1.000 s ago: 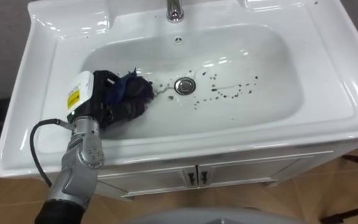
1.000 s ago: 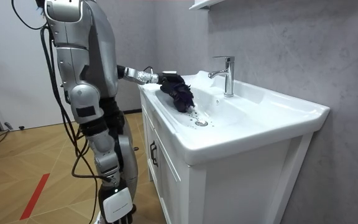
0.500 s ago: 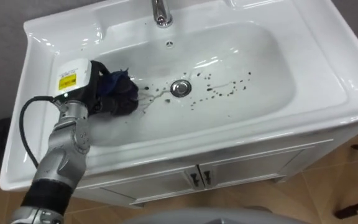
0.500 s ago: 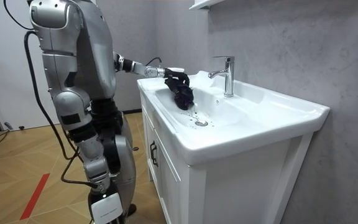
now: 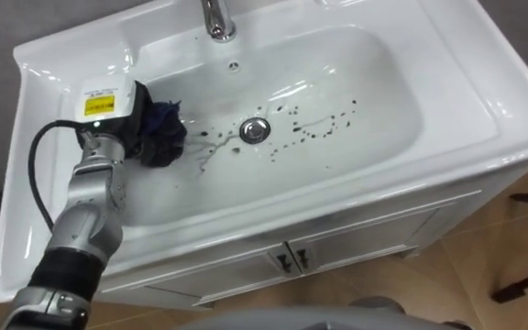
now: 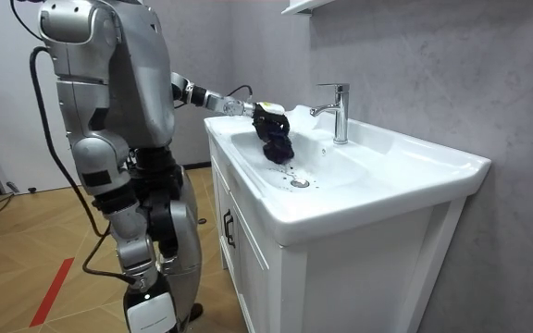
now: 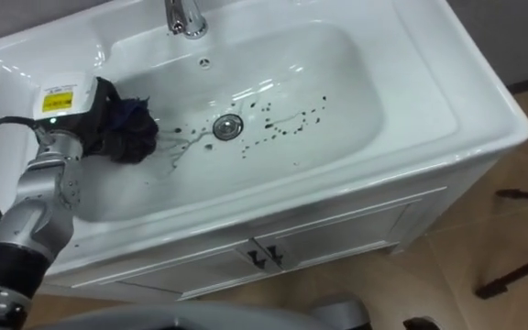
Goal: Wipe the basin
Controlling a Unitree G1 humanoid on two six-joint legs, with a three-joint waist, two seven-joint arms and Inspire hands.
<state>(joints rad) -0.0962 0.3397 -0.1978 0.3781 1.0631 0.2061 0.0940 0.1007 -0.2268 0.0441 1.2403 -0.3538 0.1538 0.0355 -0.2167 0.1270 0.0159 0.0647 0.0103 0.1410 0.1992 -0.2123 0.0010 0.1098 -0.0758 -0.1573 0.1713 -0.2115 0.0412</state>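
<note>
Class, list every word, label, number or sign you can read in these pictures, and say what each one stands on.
Yellow label on the back of the left robot hand, which grips the dark cloth: dark print, too small to read.
Basin, faucet and cabinet doors: no writing visible.
No text here can be quoted.

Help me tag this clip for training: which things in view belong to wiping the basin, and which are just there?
Part of the job: basin; dark cloth, gripped by the left hand; dark spots right of the drain.
Just there: tap; cabinet under the basin.
</note>
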